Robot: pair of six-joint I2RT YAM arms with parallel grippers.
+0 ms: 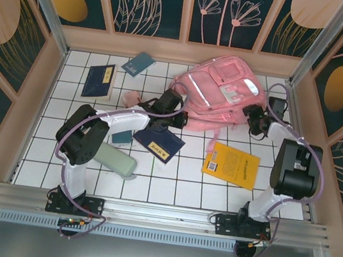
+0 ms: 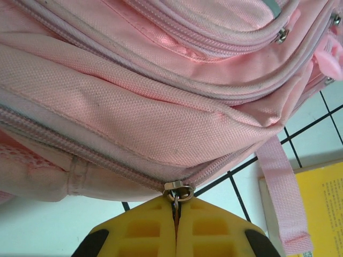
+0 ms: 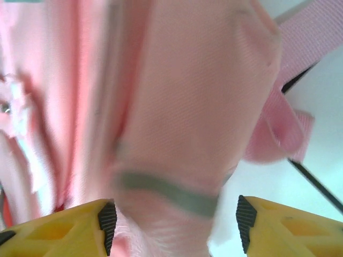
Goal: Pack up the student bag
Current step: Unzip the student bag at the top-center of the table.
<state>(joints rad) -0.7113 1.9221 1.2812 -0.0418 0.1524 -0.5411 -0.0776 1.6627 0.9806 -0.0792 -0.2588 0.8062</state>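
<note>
The student bag point(image 1: 222, 94) is a large pink backpack lying at the back of the tiled table. My left gripper point(image 1: 174, 100) is at its left edge. In the left wrist view its yellow fingers point(image 2: 177, 206) are shut on the metal zipper pull point(image 2: 178, 191) at the end of the bag's point(image 2: 161, 80) zip seam. My right gripper point(image 1: 255, 115) is at the bag's right side. In the right wrist view it point(image 3: 176, 219) stands open, with a blurred fold of pink bag fabric point(image 3: 177, 107) and a grey stripe between the spread pads.
A yellow book point(image 1: 231, 164) lies front right, near a loose pink strap point(image 1: 211, 141). A dark blue book with a yellow label point(image 1: 158, 143), a pale green case point(image 1: 115, 159), a navy book point(image 1: 99, 79) and a small blue book point(image 1: 138, 63) lie to the left. Walls enclose the table.
</note>
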